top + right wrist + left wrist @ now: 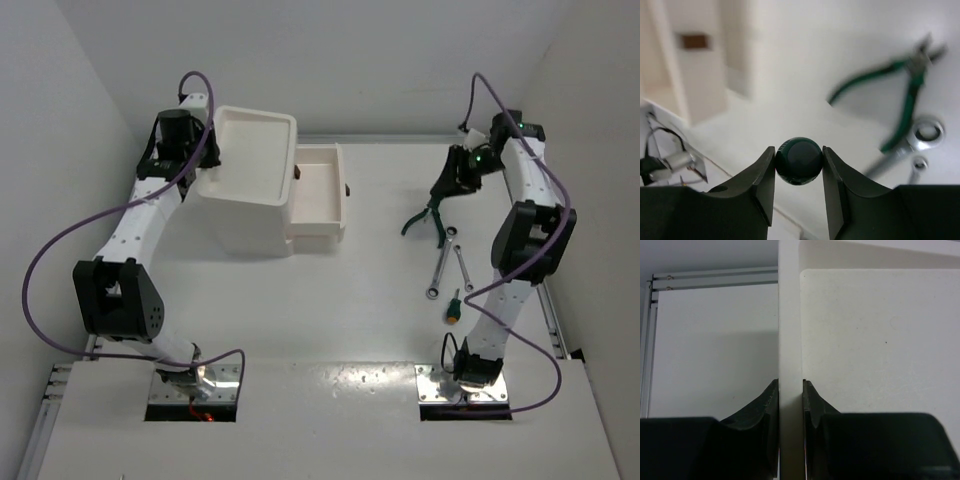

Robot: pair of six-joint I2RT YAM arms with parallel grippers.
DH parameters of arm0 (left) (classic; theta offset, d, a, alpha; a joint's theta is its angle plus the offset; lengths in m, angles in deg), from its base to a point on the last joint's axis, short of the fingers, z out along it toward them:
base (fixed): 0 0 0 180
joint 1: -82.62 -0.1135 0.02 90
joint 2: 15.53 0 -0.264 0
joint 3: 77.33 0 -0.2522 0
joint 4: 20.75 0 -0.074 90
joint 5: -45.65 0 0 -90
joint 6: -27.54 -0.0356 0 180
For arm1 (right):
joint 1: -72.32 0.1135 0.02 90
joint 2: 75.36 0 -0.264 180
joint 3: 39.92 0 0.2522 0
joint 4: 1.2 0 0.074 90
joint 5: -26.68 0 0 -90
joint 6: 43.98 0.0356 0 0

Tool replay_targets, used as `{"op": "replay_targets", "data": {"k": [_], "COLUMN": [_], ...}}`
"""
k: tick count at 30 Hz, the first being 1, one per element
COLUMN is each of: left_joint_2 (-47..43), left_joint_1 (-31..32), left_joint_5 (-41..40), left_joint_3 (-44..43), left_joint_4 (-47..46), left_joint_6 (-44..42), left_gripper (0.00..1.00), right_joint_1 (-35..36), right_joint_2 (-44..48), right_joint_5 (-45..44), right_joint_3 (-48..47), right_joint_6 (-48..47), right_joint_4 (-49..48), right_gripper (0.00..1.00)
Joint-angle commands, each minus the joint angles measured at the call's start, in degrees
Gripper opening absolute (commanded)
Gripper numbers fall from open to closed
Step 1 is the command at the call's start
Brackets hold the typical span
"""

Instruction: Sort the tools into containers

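The white cabinet (245, 215) stands at the back left with a rimmed tray top (285, 135) and one drawer (335, 172) pulled out to the right. My left gripper (207, 163) is shut on the tray's left rim (790, 340); its jaws clamp the rim from both sides (790, 390). My right gripper (447, 188) is shut on a green-handled screwdriver (798, 161), seen end-on. Green-handled pliers (424, 218) (900, 92), two silver wrenches (440, 265) (462, 266) and a second screwdriver (454, 307) lie on the table. The yellow-and-black pliers are out of view.
The drawers carry dark brown handles (347, 188) (694, 41). White walls close in on both sides and at the back. A metal rail (715, 277) runs along the table's edge behind the cabinet.
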Motion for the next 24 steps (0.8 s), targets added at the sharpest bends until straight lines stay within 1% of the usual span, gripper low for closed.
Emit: {"op": "replay_targets", "data": {"k": [1,2,4,5,6,8,9,10,12,14,15,17,18,20,22,24], "left_joint_2": [2.51,2.51,3.12,3.12,3.73,4.35,4.36,4.36,4.36,4.36,4.36,4.36,4.36,4.36,4.36,4.88], "left_joint_1": [1.76,1.76,1.76,1.76,1.76,1.76,1.76,1.76,1.76,1.76,1.76,1.76,1.76,1.76,1.76,1.76], "left_joint_5": [5.16,5.16,5.69,5.69,5.69,5.69,5.69,5.69,5.69,5.69,5.69,5.69,5.69,5.69,5.69,5.69], "left_joint_3": [6.57,6.57,6.57,6.57,6.57,6.57,6.05,6.04,5.51,5.51,5.51,5.51,5.51,5.51,5.51,5.51], "left_joint_4": [12.56,12.56,12.56,12.56,12.03,12.03,12.03,12.03,12.03,12.03,12.03,12.03,12.03,12.03,12.03,12.03], "left_joint_6": [2.53,2.53,2.53,3.05,3.06,3.06,3.06,3.06,3.06,3.06,3.06,3.06,3.06,3.06,3.06,3.06], "left_gripper": [0.0,0.0,0.0,0.0,0.0,0.0,0.0,0.0,0.0,0.0,0.0,0.0,0.0,0.0,0.0,0.0], "right_joint_1": [4.44,7.24,10.59,12.43,16.19,19.64,22.35,23.6,26.58,28.09,29.23,29.85,29.85,29.85,30.37,30.38], "right_joint_2": [6.43,6.43,6.96,6.96,6.96,5.39,2.77,1.52,-0.06,-2.17,-3.22,-6.2,-6.22,-6.75,-5.44,-4.38], "right_joint_5": [12.6,13.13,13.13,12.52,11.73,10.06,10.06,9.53,8.22,6.99,6.98,7.6,6.73,5.49,4.96,4.26], "right_joint_3": [-4.12,-4.64,-4.65,-4.65,-4.65,-7.01,-8.41,-10.52,-11.06,-13.43,-14.66,-18.0,-18.01,-18.01,-17.23,-16.34], "right_joint_6": [10.73,15.72,19.79,21.46,24.26,26.74,28.32,28.33,28.33,28.33,27.81,27.81,27.81,27.81,26.32,25.7], "right_joint_4": [-12.39,-15.76,-22.52,-29.08,-31.76,-36.33,-36.36,-36.36,-38.55,-39.43,-39.43,-38.74,-38.73,-38.12,-37.5,-37.5], "right_gripper": [0.0,0.0,0.0,0.0,0.0,0.0,0.0,0.0,0.0,0.01,0.16,0.3,0.42,0.58,0.67,0.72]}}
